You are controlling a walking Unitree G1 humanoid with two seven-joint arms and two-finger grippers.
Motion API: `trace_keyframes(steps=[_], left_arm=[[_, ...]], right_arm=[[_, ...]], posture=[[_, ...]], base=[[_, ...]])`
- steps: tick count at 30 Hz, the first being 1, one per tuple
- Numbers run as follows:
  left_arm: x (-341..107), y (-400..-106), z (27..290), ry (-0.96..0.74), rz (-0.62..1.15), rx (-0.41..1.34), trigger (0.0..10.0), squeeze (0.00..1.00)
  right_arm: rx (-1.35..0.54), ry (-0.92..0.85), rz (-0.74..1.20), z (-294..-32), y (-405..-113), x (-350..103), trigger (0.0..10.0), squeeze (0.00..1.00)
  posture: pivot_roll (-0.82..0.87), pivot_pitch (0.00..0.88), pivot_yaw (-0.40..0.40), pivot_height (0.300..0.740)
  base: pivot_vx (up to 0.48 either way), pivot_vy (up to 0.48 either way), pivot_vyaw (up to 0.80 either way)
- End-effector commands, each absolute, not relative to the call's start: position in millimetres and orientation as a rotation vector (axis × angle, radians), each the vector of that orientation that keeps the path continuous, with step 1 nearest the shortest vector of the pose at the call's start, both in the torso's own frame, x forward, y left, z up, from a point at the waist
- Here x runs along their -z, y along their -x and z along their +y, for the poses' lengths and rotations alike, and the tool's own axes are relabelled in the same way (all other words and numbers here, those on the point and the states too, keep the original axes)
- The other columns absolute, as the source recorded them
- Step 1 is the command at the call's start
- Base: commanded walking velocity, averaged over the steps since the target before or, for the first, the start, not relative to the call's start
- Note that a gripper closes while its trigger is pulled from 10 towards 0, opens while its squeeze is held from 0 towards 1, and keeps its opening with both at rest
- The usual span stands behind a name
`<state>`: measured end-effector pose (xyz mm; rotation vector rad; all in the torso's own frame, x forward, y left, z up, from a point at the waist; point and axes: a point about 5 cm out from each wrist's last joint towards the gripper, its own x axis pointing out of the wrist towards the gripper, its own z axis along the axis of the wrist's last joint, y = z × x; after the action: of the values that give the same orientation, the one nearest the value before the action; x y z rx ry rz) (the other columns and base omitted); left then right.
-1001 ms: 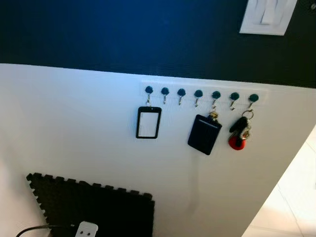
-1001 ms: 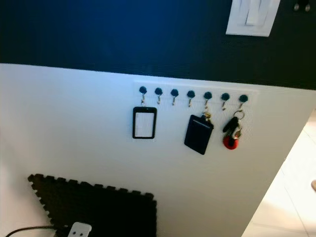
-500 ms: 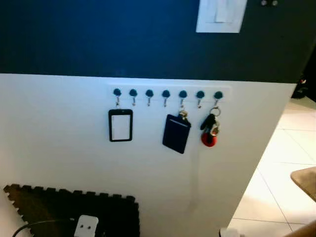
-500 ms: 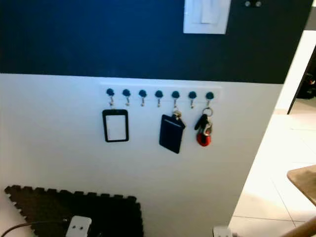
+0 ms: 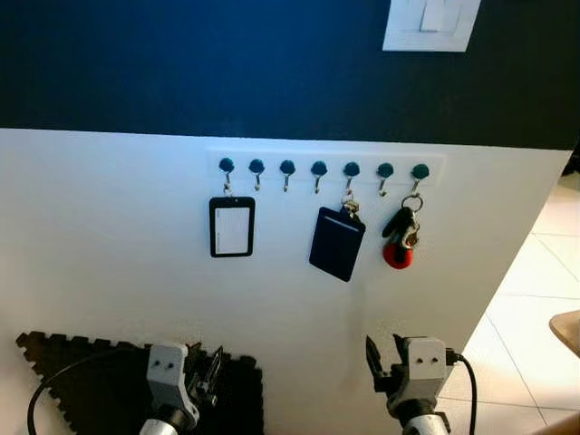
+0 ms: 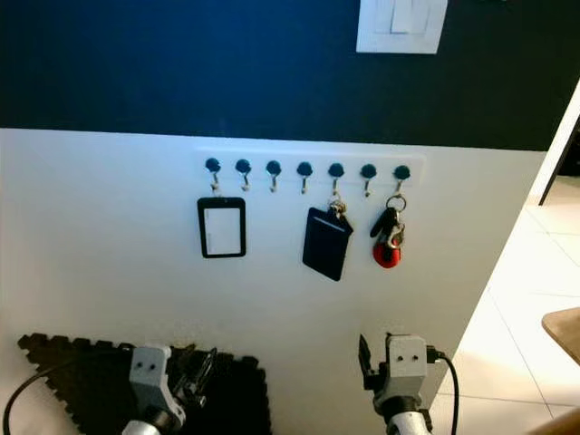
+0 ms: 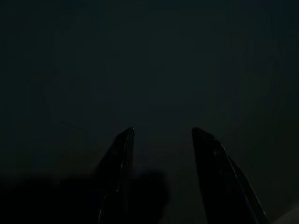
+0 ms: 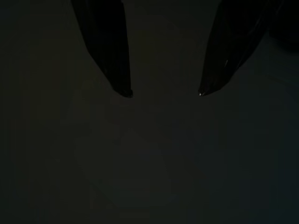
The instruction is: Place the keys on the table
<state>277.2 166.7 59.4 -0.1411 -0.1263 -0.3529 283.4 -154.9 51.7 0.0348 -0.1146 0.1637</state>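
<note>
- Keys (image 5: 402,237) hung on the rightmost hook of the hook rail (image 5: 323,168), with a red fob at the bottom of the bunch. Not yet touched.
- Right gripper (image 8: 163,92) sat low, below the keys and well short of them. The wrist view was dark, but its two fingers showed apart with nothing between them.
- Left gripper (image 7: 161,135) was low too, in front of the black foam mat (image 5: 109,381); fingers spread, nothing held.
- Step in hand, as I read it: reach up and take the keys off the hook.
- To do it well: use the right arm, it's the nearer one. Close on the bunch or fob, not the ring. Lift up, then pull away from the wall so the ring clears the hook tip.
- Keep clear of the dark card holder (image 5: 336,243) just beside the keys, or it could get knocked off.
- Badge holder (image 5: 232,227) on the leftmost hook looked to hold a white card; well clear of the job.
- A wooden corner (image 5: 567,332), maybe the table, showed at the far right; can't confirm.
</note>
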Motion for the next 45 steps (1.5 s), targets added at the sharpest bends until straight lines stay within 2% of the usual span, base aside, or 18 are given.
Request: trace_keyframes(steps=[1,3,6,9,12,13,14,16,30,31,32,38,45], left_arm=[[-59.4,-274.0,166.1,0.161,-0.119,0.399,10.0,0.00],[-73.8,-279.8,180.2,0.160,-0.171,0.382,10.0,0.00],[-86.1,-285.6,194.3,0.152,-0.221,0.329,10.0,0.00],[-109.4,-296.2,210.3,0.166,-0.301,0.280,10.0,0.00],[-114.8,-298.4,212.6,0.168,-0.317,0.280,10.0,0.00],[-120.4,-299.8,214.5,0.172,-0.330,0.293,10.0,0.03],[-125.2,-300.5,216.2,0.175,-0.337,0.315,10.0,1.00],[-128.1,-301.1,218.0,0.172,-0.338,0.331,10.0,1.00],[-156.7,-324.0,231.7,0.188,-0.393,0.326,10.0,1.00],[-161.0,-327.1,234.7,0.207,-0.402,0.317,10.0,0.80],[-163.5,-329.0,236.2,0.232,-0.408,0.313,10.0,0.00],[-172.9,-334.8,238.2,0.364,-0.442,0.326,10.0,0.00],[-178.0,-335.3,228.8,0.537,-0.458,0.430,10.0,0.00]], right_arm=[[-0.218,-0.033,-0.120,-147.1,-280.1,-51.3,10.0,0.00],[-0.381,-0.008,-0.136,-126.3,-272.9,-54.0,10.0,0.00],[-0.465,-0.002,-0.147,-116.3,-268.9,-56.6,10.0,0.00],[-0.503,-0.012,-0.168,-110.8,-271.3,-63.3,10.0,0.00],[-0.506,-0.014,-0.173,-109.5,-272.4,-64.9,10.0,0.00],[-0.510,-0.018,-0.179,-108.0,-273.7,-66.8,10.0,0.00],[-0.513,-0.023,-0.186,-107.0,-275.3,-69.2,10.0,0.00],[-0.513,-0.029,-0.193,-106.4,-277.3,-71.5,10.0,0.00],[-0.486,-0.140,-0.291,-101.2,-299.3,-109.2,10.0,0.00],[-0.493,-0.152,-0.303,-100.0,-301.7,-114.0,10.0,0.00],[-0.498,-0.156,-0.309,-99.1,-302.7,-116.1,10.0,0.00],[-0.510,-0.181,-0.312,-97.3,-304.8,-119.8,10.0,0.00],[-0.508,-0.205,-0.301,-98.1,-304.9,-120.5,10.0,0.00]], posture=[[0.04,0.054,0.012,0.740],[0.04,0.053,0.011,0.740],[0.04,0.055,0.008,0.740],[0.04,0.054,0.005,0.740],[0.04,0.054,0.005,0.740],[0.04,0.053,0.004,0.740],[0.04,0.051,0.003,0.740],[0.04,0.050,0.002,0.740],[0.04,0.059,0.001,0.740],[0.04,0.062,-0.001,0.740],[0.04,0.062,-0.001,0.740],[0.03,0.062,-0.001,0.740],[0.03,0.064,0.000,0.740]], base=[[0.000,0.000,0.00],[0.000,0.000,0.00],[0.000,0.000,0.00],[0.000,0.000,0.00],[0.000,0.000,0.00],[0.000,0.000,0.00],[0.000,0.000,0.00],[0.000,0.000,0.00],[0.000,0.000,0.00],[0.000,0.000,0.00],[0.000,0.000,0.00],[0.000,0.000,0.00],[0.000,0.000,0.00]])
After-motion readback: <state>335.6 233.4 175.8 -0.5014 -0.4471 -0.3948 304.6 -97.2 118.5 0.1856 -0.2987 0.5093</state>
